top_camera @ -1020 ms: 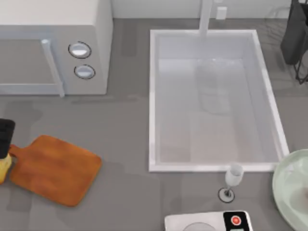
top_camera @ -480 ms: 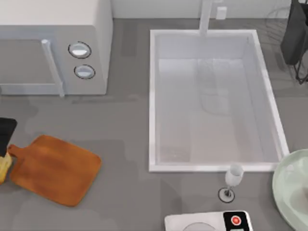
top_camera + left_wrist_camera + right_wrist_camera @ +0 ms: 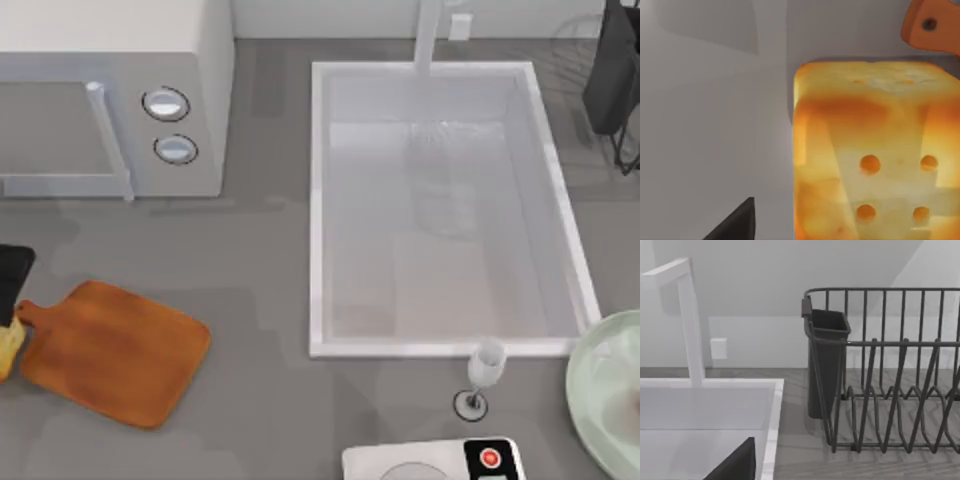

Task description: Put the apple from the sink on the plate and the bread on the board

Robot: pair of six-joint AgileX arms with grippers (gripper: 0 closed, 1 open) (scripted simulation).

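The left claw (image 3: 8, 290) sits at the left edge of the counter (image 3: 250, 270), just beside the handle end of the board (image 3: 112, 352). Whether its fingers are closed cannot be determined; one dark fingertip shows in the left wrist view, with the bread (image 3: 867, 155) close under the camera. In the top view a sliver of the bread shows at the left counter edge, touching or nearly touching the board's handle corner. The bread is not yet on the board.

The sink (image 3: 315, 200) occupies the centre-right of the counter and its basin appears bare. The plate (image 3: 590, 400) lies at the right edge near the front corner; a bit of the apple can be made out on its visible part. The right arm is out of the top view, its wrist camera facing the dish rack (image 3: 885, 370) and sink.

Step in hand, as judged: securing the bread for transfer to the board.

Procedure:
1. Centre the claw on the loaf so both fingers bear on opposite flat sides, not on a corner.
2. Close firmly; the loaf is chunky and may rotate if gripped off-centre.
3. Lift clear of the board's handle before moving across.
4. Lower onto the middle of the board, away from its rounded corners, and release only once the loaf is seated.
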